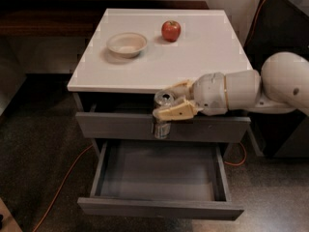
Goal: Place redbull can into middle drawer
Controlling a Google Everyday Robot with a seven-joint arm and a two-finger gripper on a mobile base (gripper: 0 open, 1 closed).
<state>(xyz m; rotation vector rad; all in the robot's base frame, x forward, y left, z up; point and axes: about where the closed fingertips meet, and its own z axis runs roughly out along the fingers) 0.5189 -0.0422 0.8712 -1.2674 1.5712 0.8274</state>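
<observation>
The redbull can [161, 128] is a slim silver can with a metal top, held upright in my gripper [168, 104]. The cream fingers [175, 112] are shut around its upper half. The can hangs in front of the table's front edge, level with the slightly open upper drawer front [116, 126]. It is above the back of the open middle drawer [159, 174], a wide shallow grey box pulled far out, with nothing in it. The white arm reaches in from the right.
On the white tabletop [203, 57] stand a red apple [170, 30] and a cream bowl [127, 43]. An orange cable [58, 190] runs over the dark floor to the left and right of the cabinet. A dark cabinet [282, 18] stands at the right.
</observation>
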